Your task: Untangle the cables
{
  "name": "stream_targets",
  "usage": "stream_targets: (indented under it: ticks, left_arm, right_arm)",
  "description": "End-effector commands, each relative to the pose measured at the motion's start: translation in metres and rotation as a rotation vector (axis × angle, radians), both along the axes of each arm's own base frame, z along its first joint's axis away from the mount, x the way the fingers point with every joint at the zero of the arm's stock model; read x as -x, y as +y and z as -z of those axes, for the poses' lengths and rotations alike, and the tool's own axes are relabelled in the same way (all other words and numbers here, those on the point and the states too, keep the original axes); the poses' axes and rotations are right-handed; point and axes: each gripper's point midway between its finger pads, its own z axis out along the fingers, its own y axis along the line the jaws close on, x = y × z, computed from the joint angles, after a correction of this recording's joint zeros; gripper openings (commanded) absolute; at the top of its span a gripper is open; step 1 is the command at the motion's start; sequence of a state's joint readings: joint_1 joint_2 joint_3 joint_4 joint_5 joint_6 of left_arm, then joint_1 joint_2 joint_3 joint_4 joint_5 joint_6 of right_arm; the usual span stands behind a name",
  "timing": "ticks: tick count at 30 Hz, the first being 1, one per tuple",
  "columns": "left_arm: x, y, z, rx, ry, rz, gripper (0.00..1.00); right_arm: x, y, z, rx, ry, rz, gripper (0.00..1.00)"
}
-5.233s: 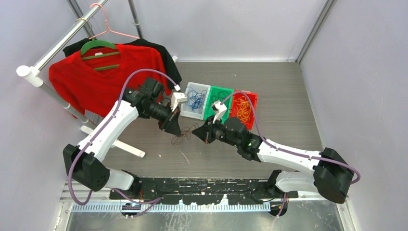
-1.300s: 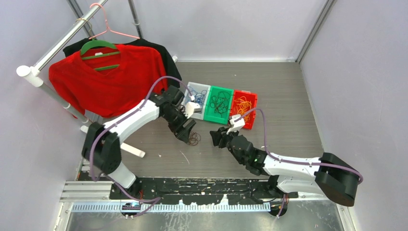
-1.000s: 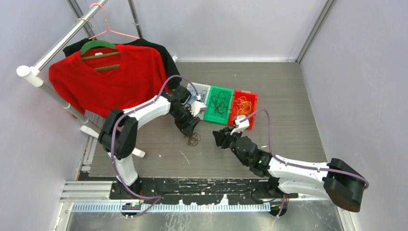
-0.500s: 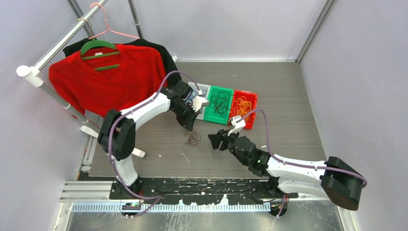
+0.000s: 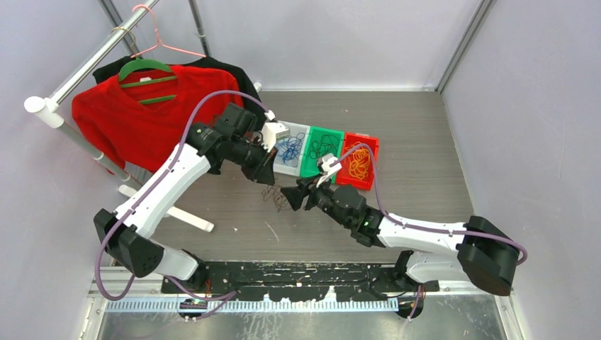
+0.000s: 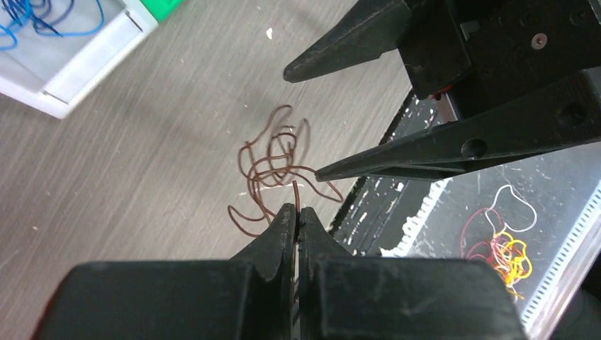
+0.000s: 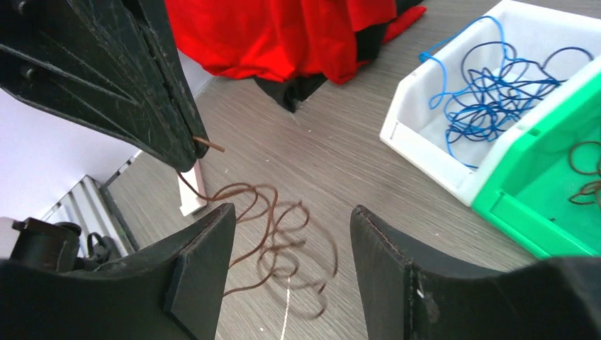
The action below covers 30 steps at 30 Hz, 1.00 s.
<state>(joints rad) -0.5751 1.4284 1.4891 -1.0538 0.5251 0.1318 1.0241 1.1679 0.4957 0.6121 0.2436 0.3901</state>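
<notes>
Brown cable clump (image 5: 278, 200) hanging above grey table (image 5: 425, 142), at 6 o'clock of white bin (image 5: 289, 150). Left wrist view: left gripper (image 6: 298, 212) pinched tight on one brown strand (image 6: 295, 190) rising from the clump. Right wrist view: right gripper (image 7: 292, 212) gapes wide, holding nothing, loops hanging in front of the gap.

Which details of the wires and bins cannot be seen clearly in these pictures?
Top view: thin dark brown wire tangle too small, partly behind the right end effector; strands uncountable.
Right wrist view: same tangle blurred; green plastic bin cut by the right edge.
Left wrist view: white plastic bin cut by the top edge.
</notes>
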Motion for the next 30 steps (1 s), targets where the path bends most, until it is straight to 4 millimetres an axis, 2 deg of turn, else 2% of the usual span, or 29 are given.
stream_targets:
  ticks: [1,9,14,19,24,30]
  left_arm:
    - [0.018,0.002,-0.024,0.038,0.033,-0.011,0.00]
    - [0.028,-0.003,-0.057,0.108,0.033,0.028,0.00]
    - [0.034,-0.006,-0.069,0.134,0.042,0.053,0.00]
    - [0.045,-0.007,-0.086,0.167,0.069,0.087,0.00]
    - [0.058,-0.007,-0.097,0.199,0.101,0.118,0.00]
    - [0.069,-0.005,-0.106,0.205,0.125,0.159,0.00]
  right_arm:
    - [0.005,0.024,-0.041,-0.101,-0.077,-0.090,0.66]
    - [0.010,0.039,-0.025,-0.063,-0.038,-0.155,0.64]
    - [0.011,0.046,-0.020,-0.056,-0.021,-0.174,0.64]
    - [-0.011,0.039,-0.017,-0.041,-0.026,-0.051,0.56]
    - [-0.036,0.023,-0.022,-0.057,-0.070,0.117,0.57]
    - [-0.054,0.025,-0.031,-0.077,-0.104,0.196,0.55]
